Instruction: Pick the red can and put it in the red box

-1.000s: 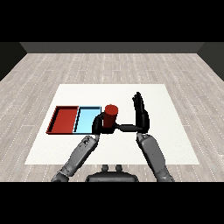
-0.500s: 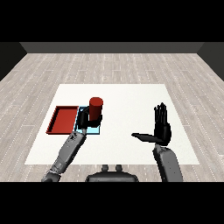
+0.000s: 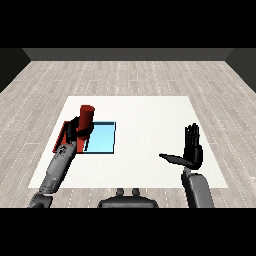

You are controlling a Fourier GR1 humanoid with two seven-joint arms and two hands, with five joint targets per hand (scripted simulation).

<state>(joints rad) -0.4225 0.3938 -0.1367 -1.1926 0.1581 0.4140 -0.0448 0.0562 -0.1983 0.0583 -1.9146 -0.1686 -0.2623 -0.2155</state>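
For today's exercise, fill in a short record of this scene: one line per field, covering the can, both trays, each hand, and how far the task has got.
red can: upright, held above the red tray
left hand: curled round the can
right hand: open, fingers straight, holding nothing, raised over the table's right part
red tray: left of the blue one, mostly hidden by arm and can
light blue tray: beside the red tray, nothing in it
table: white
task stage: can not yet released
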